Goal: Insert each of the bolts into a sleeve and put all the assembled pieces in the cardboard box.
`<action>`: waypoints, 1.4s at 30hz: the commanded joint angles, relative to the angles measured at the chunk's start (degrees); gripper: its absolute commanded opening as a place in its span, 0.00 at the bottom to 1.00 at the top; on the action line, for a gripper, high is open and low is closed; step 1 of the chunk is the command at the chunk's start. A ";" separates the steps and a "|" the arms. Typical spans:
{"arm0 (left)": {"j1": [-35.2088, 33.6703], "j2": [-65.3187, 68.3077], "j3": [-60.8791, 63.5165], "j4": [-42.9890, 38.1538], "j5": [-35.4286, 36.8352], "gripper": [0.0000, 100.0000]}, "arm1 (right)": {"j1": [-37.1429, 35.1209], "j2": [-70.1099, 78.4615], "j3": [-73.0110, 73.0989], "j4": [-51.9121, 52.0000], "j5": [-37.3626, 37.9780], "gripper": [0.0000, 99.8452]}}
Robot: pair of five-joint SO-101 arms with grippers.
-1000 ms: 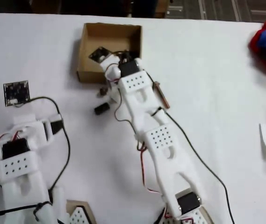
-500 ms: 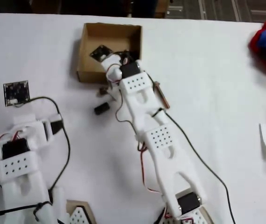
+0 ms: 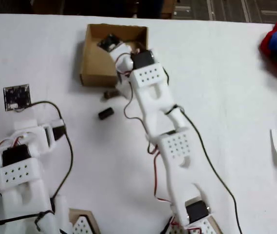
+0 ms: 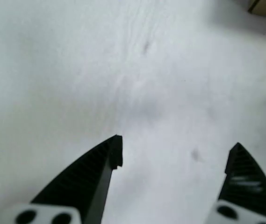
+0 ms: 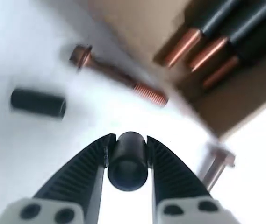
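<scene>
- gripping a black sleeve (image 5: 127, 161) tight in the right jaws, near the cardboard box (image 3: 97, 79).
- holding nothing in the left jaws, spread wide over the white surface (image 4: 147, 70).
- lying loose beside the box: two bolts (image 5: 118, 77) and a second sleeve (image 5: 38, 103).
- already boxed: three assembled pieces (image 5: 231, 32).

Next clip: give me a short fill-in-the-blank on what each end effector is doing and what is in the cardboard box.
1. The right end effector is shut on a black ___.
2. The cardboard box holds ___ assembled pieces.
3. The left end effector hangs over the bare table with its jaws ___.

Missing words: sleeve; three; open.
</scene>
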 commanded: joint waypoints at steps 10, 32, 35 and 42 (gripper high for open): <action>-0.44 -1.23 -1.63 0.00 0.26 0.36 | -0.84 -28.44 50.90 -4.44 2.73 0.02; -0.35 -1.23 -1.45 0.44 0.26 0.36 | -1.01 -17.01 50.99 -13.41 2.73 0.21; -0.35 -1.23 -1.45 0.44 0.26 0.36 | -0.84 -16.84 48.18 -13.32 2.73 0.21; -0.35 -1.23 -1.36 0.44 0.26 0.36 | -0.92 -17.01 41.76 -10.59 2.64 0.21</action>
